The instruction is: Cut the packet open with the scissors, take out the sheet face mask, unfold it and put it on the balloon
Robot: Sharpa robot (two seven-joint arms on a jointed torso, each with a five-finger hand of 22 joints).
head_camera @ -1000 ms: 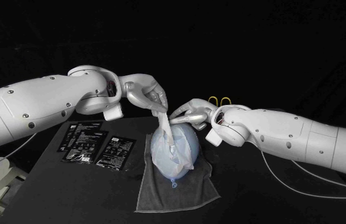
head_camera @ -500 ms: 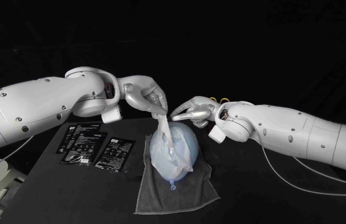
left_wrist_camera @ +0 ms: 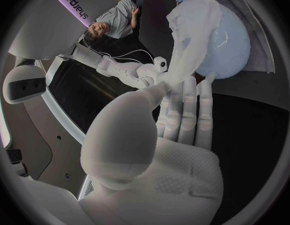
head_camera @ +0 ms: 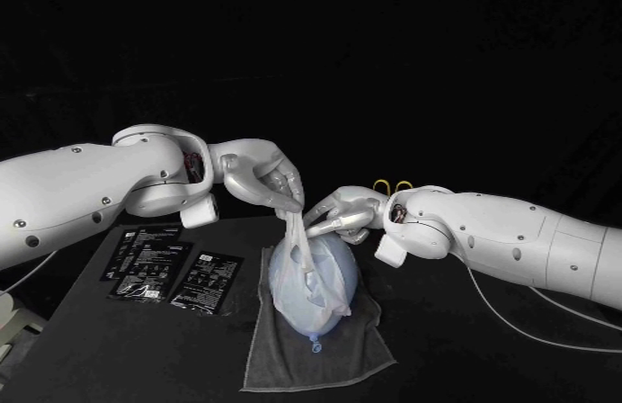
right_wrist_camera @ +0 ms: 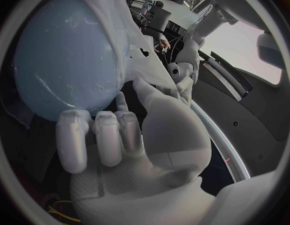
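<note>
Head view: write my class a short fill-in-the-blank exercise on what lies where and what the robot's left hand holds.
The pale blue balloon lies on a grey ___. The left hand pinches the top of a white sheet ___ that hangs down onto the balloon. The number of black packets on the table is ___.
Missing words: towel; mask; three.

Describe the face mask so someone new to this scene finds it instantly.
On the table, a grey towel holds a pale blue balloon. Over the balloon hangs the mask: a thin white sheet whose top narrows into a strip that the left hand pinches above it. It is limp and white, unlike the smooth balloon and the black packets beside the towel.
</note>
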